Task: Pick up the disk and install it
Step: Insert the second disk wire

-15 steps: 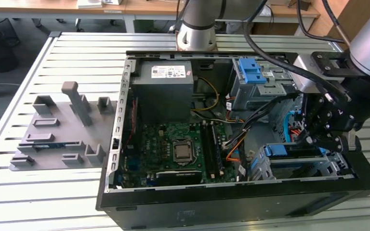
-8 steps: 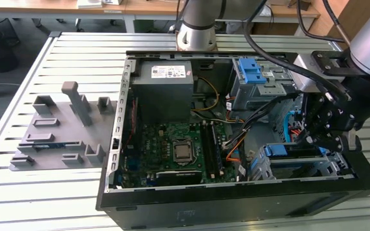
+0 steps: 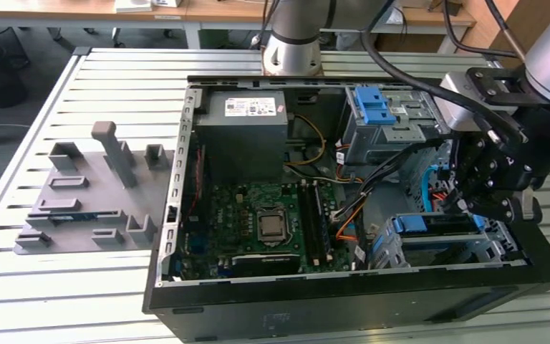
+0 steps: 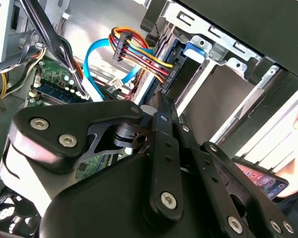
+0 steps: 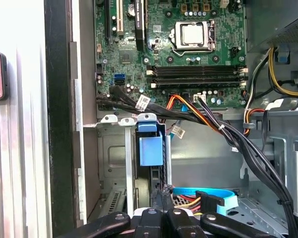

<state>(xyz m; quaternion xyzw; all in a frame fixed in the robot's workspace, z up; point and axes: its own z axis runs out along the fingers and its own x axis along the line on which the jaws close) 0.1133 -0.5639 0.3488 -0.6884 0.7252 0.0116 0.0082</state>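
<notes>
Black gripper (image 5: 165,214) links fill the foreground in both wrist views, fingers pressed together with nothing between them. Just beyond its tip the disk (image 5: 150,148) sits in the lower drive cage (image 3: 447,244) of the open PC case (image 3: 175,215), blue bracket tab showing. Power cables (image 4: 139,52) and a blue data cable (image 4: 97,59) hang beside it
</notes>
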